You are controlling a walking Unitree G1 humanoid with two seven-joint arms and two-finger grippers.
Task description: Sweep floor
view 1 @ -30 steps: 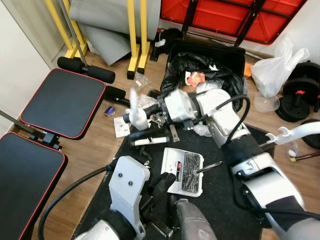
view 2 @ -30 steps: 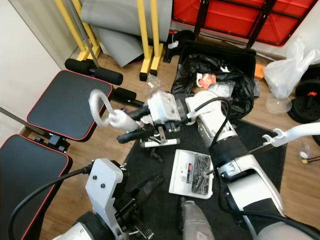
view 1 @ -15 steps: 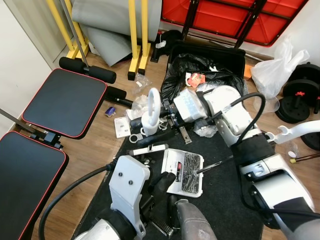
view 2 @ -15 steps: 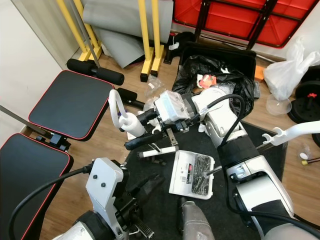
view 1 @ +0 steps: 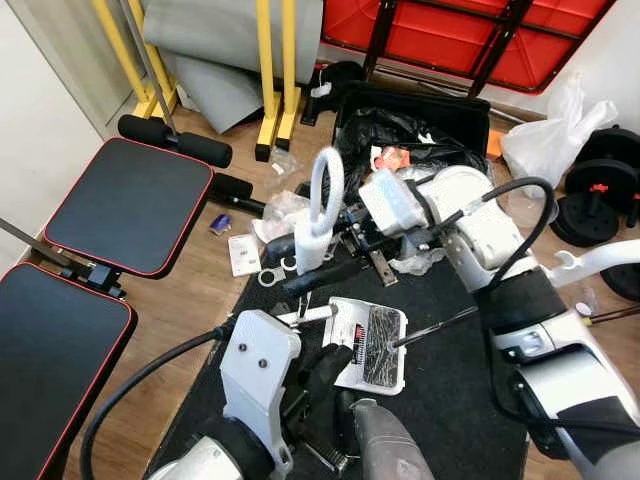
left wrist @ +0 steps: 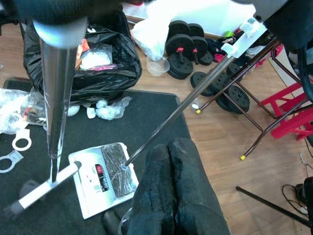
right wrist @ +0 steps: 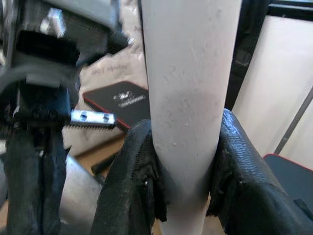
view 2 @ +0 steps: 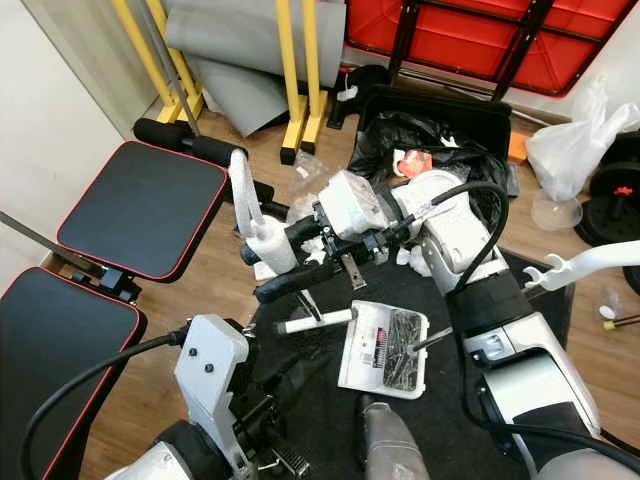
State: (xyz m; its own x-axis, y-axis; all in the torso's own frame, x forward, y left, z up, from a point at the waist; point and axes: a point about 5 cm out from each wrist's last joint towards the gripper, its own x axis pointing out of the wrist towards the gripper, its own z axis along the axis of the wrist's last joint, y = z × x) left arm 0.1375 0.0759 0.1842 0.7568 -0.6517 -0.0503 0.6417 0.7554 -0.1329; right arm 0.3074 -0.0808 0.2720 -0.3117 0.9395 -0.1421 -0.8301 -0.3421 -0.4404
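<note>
A broom with a white looped handle (view 1: 325, 195) stands nearly upright over the black mat (view 1: 450, 400). My right gripper (view 1: 300, 258) is shut on the handle's lower part (right wrist: 183, 98). Its silver pole (left wrist: 55, 112) runs down to a white head bar (view 1: 305, 316) on the mat. Beside the bar lies a white dustpan (view 1: 350, 340) with a dark, plastic-wrapped panel in it. The dustpan's thin dark rod (left wrist: 181, 105) rises to a white clip (view 1: 590, 265). My left gripper (left wrist: 168, 147) hovers low at the dustpan's near edge, its fingers shut with nothing seen between them.
A black bin with a full bag (view 1: 400, 135) stands past the mat, with white crumpled scraps (view 1: 415, 262) in front of it. Bench pads (view 1: 125, 205) lie to the left, yellow frame legs (view 1: 275, 70) behind. A white bag (view 1: 550, 140) and weight plates (view 1: 600, 195) are at the right.
My right gripper has swung the broom handle from lying sideways to upright and carried it rightward. The white head bar has shifted on the mat. The left arm has stayed put.
</note>
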